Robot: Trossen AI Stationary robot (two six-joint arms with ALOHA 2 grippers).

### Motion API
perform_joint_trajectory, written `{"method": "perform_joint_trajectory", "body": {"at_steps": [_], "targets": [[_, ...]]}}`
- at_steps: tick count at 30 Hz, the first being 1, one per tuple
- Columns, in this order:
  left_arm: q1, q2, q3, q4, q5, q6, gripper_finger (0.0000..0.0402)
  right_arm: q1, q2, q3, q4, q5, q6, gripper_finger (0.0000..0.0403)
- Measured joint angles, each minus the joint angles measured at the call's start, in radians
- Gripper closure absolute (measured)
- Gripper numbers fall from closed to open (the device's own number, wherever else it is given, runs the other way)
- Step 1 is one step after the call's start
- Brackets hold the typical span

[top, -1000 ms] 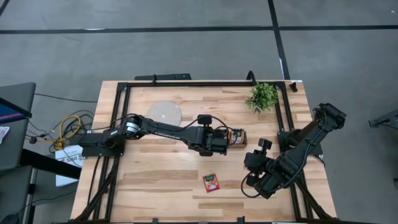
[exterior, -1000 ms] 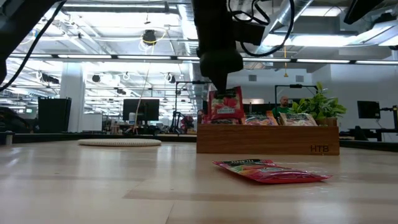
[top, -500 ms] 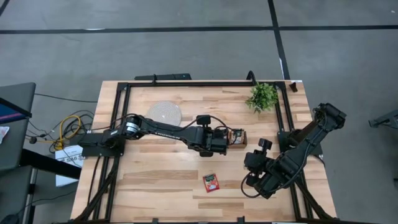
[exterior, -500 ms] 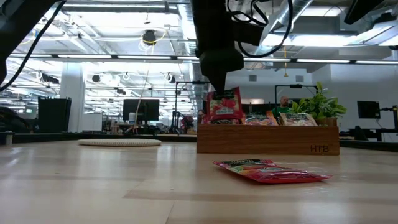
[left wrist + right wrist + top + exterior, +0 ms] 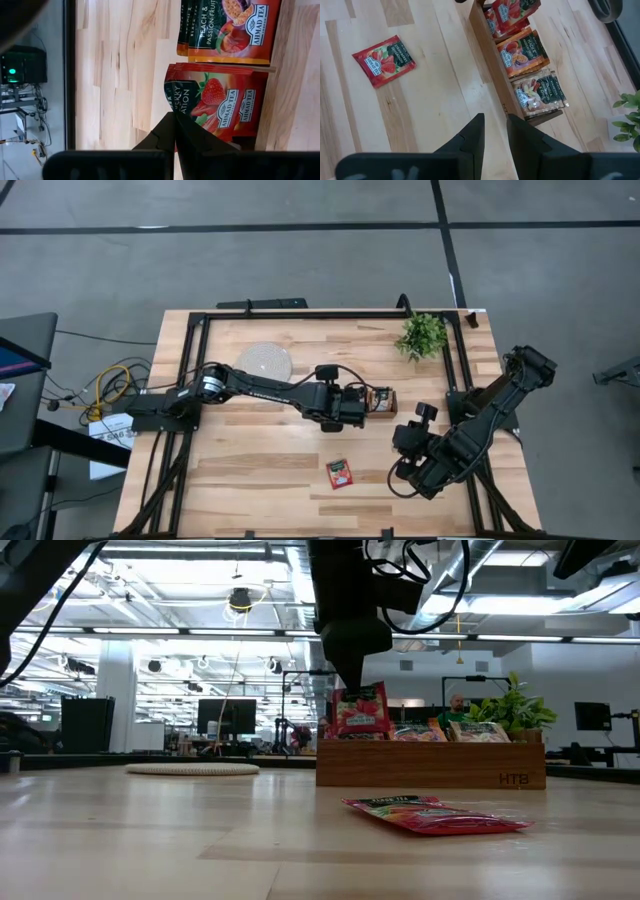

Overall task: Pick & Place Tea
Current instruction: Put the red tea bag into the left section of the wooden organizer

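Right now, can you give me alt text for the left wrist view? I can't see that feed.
The left gripper is shut on the edge of a red strawberry tea sachet over the wooden tray. In the next compartment stand peach and passion fruit sachets, with the pale wooden table beyond.

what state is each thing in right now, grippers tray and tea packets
left gripper: shut on a red tea packet, lifted above the tray's end slot
right gripper: slightly open, empty, away from the tray
wooden tray: upright on the table, packets standing in it
loose red packet: lying flat on the table
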Motion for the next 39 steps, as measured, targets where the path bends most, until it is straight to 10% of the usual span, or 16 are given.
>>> {"method": "perform_joint_trajectory", "body": {"at_steps": [21, 39], "targets": [[0.010, 0.000, 0.000, -0.015, 0.003, 0.006, 0.0299, 0.000, 0.000, 0.000, 0.008, -0.001, 0.001, 0.0327], [-0.037, -0.038, -0.002, 0.011, 0.024, 0.004, 0.0291, 0.000, 0.000, 0.000, 0.013, -0.001, 0.000, 0.0327]]}}
